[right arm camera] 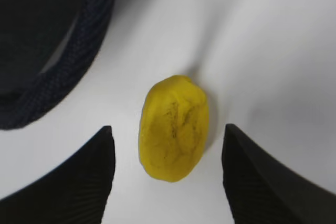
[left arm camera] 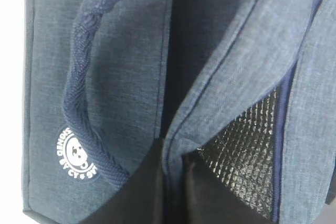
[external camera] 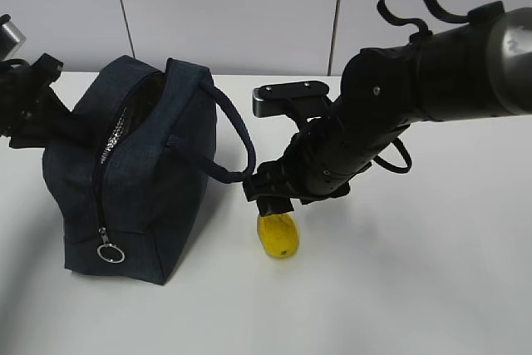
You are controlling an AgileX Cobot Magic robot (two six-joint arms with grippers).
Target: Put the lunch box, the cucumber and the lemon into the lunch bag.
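The dark navy lunch bag (external camera: 141,180) stands at the left of the white table with its top zipper open and silver lining (left arm camera: 247,140) showing. My left gripper (left arm camera: 176,182) is shut on the fabric edge of the bag's opening. The wrinkled yellow lemon (external camera: 278,236) lies on the table right of the bag. My right gripper (external camera: 270,205) hangs just over it, open. In the right wrist view the lemon (right arm camera: 174,128) sits between the two fingertips (right arm camera: 100,156), touching neither. The lunch box and the cucumber are out of view.
One padded loop handle (external camera: 237,135) of the bag droops toward the right arm and lies close beside the gripper (right arm camera: 68,72). A metal ring pull (external camera: 110,252) hangs at the bag's front. White tabletop (external camera: 399,288) stretches to the right and front.
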